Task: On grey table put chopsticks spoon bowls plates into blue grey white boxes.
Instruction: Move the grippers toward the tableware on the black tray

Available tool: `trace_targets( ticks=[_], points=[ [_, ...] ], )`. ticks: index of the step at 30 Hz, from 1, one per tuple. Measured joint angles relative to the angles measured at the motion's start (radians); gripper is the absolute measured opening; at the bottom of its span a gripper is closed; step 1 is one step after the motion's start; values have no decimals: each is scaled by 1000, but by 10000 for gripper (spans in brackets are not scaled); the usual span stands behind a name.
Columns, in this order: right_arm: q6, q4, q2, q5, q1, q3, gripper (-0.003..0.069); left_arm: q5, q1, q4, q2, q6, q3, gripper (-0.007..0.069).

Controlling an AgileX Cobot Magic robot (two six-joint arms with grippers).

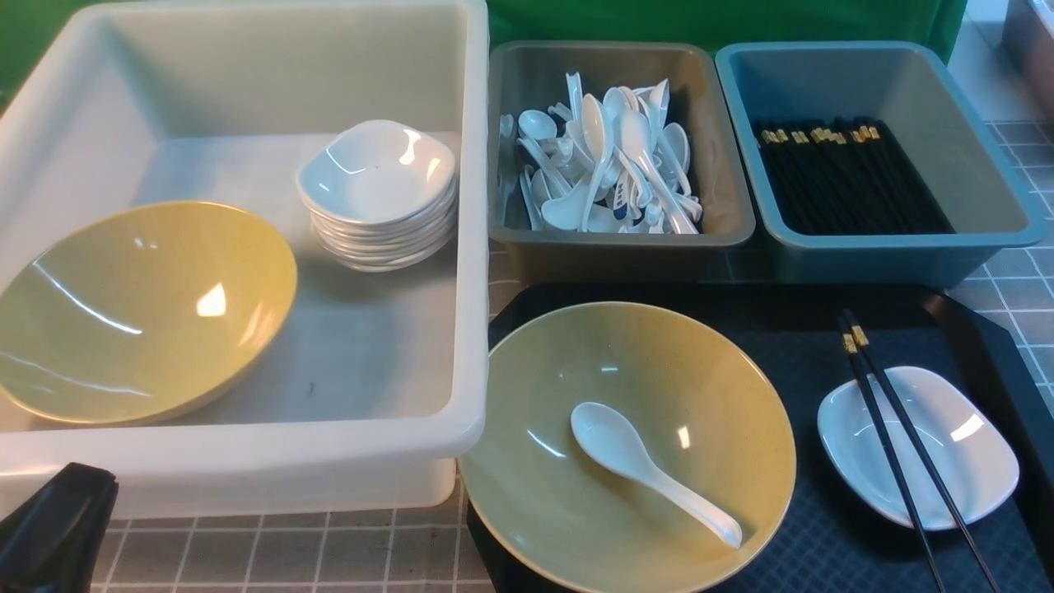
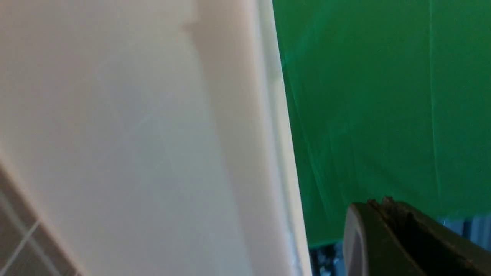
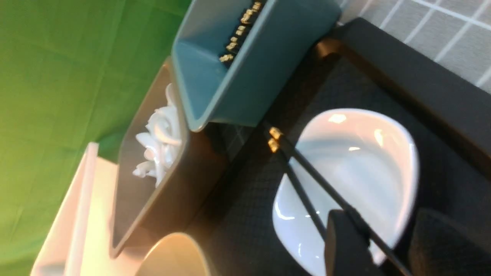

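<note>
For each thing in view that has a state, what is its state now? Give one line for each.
White box: open, holding a yellow bowl and stacked plates
Grey box: open, holding spoons
Blue box: open, holding chopsticks
Bowl on tray: upright, one spoon inside
Plate on tray: upright, two chopsticks across it
Left gripper: shut
Right gripper: open

Left tool [image 2: 383, 205] shut, right tool [image 3: 378, 222] open, fingers apart

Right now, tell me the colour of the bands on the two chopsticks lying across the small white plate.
Gold; the right wrist view shows it best.
</note>
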Motion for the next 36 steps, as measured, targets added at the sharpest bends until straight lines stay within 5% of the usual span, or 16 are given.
trace_targets(
  ticks=[4,7,11,17,21,26,36],
  points=[
    [-198,0,6,86,77,-90,218,96,0,65,5,327,-163,-11],
    [-422,0,108,176,142,-250,132,210,0,183,118,518,-333,-11],
    [-697,0,350,314,195,-489,10,465,0,457,413,647,-590,-11],
    [-1073,-11,758,691,202,-823,-1,811,-21,756,759,690,-851,-11],
    [-1135,-42,985,818,202,-939,-1,863,-168,785,912,693,-939,-11],
    [-1132,-52,1202,778,202,-981,32,869,-424,790,1079,710,-1038,-11],
    [-1067,-55,1431,635,195,-987,347,807,-748,809,1311,713,-1150,-11]
  ],
)
